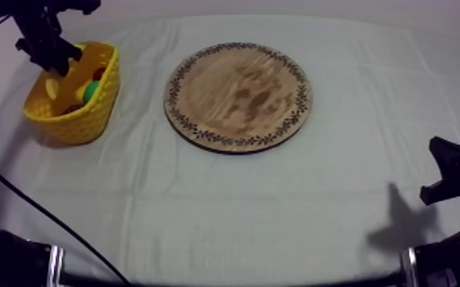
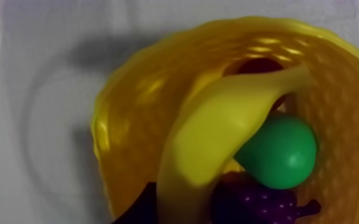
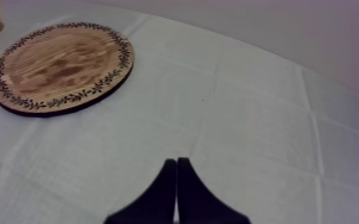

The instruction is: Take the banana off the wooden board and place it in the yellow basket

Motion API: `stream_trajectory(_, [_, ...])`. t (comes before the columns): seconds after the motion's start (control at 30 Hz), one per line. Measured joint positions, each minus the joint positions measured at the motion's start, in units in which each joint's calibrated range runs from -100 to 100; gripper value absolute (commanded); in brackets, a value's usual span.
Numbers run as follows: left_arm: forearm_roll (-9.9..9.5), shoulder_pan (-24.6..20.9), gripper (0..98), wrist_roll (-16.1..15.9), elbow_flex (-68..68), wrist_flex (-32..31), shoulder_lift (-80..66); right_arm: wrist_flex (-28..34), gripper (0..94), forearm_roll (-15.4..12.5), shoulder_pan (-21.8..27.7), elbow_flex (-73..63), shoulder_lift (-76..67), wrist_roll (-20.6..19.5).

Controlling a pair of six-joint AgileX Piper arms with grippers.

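Right wrist view | right pincer closed, empty; banana in left pincer over basket

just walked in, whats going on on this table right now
The left gripper hangs over the woven yellow basket at the table's left side. The yellow toy banana is still held by that gripper over the basket, above a green pear, a purple bunch of grapes and a small red fruit. The round wooden board with the patterned rim sits bare mid-table. The right gripper rests shut over the cloth, away from the board.
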Motion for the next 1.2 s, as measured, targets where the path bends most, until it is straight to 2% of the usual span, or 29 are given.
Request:
stream_trajectory(0.2, [-0.13,0.0,49.1,0.9,-0.7,0.7,-0.3,0.0,0.3,0.0,0.0,0.0,0.0,0.0])
stream_trajectory(0.4, [-0.14,0.1,56.7,1.5,-1.9,2.5,-1.4,0.0,0.3,0.0,0.0,0.0,0.0,0.0])
stream_trajectory(0.9, [0.41,0.6,57.9,0.4,-0.9,3.4,-6.9,0.0,0.3,0.0,0.0,0.0,0.0,0.0])
stream_trajectory(1.07, [0.48,0.8,54.8,0.6,1.5,1.2,-11.3,0.0,0.3,0.0,0.0,0.0,0.0,0.0])
stream_trajectory(1.2, [0.91,0.8,47.3,0.4,3.9,-0.8,-15.8,0.0,0.3,0.0,0.0,0.0,0.0,0.0])
